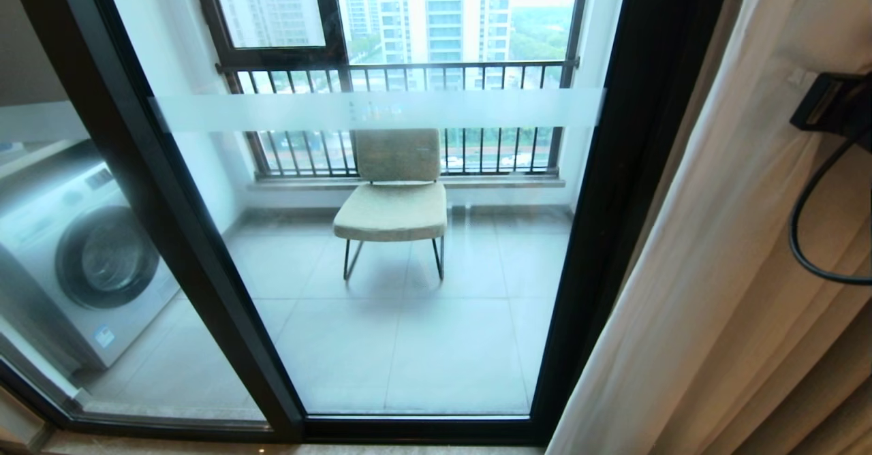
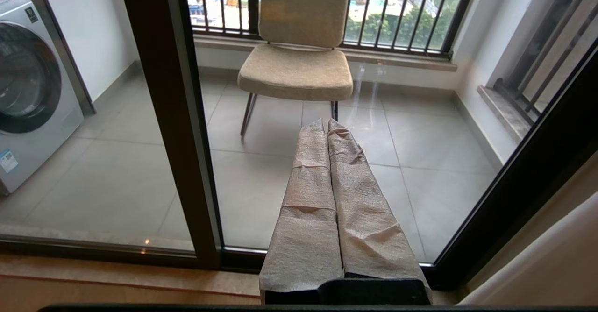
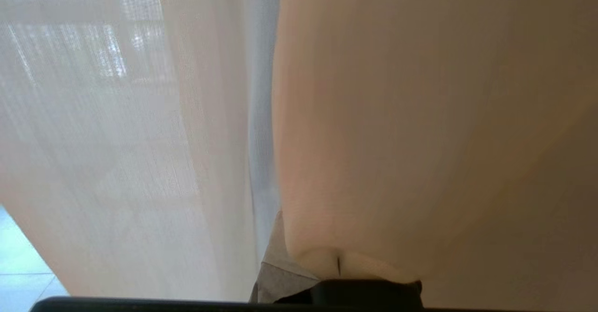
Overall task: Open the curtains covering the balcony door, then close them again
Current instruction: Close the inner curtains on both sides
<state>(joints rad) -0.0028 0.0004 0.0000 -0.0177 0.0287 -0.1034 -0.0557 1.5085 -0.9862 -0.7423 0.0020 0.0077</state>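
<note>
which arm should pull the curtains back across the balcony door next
Right, probably. The right claw is shut on the curtains, bunched at the door's right edge. The left claw is shut on nothing, facing bare glass of the balcony door.

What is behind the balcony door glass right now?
Through the balcony door: a beige chair on tiled floor, a washing machine at left, railing bars. The curtains cover whatever lies farther right.
</note>
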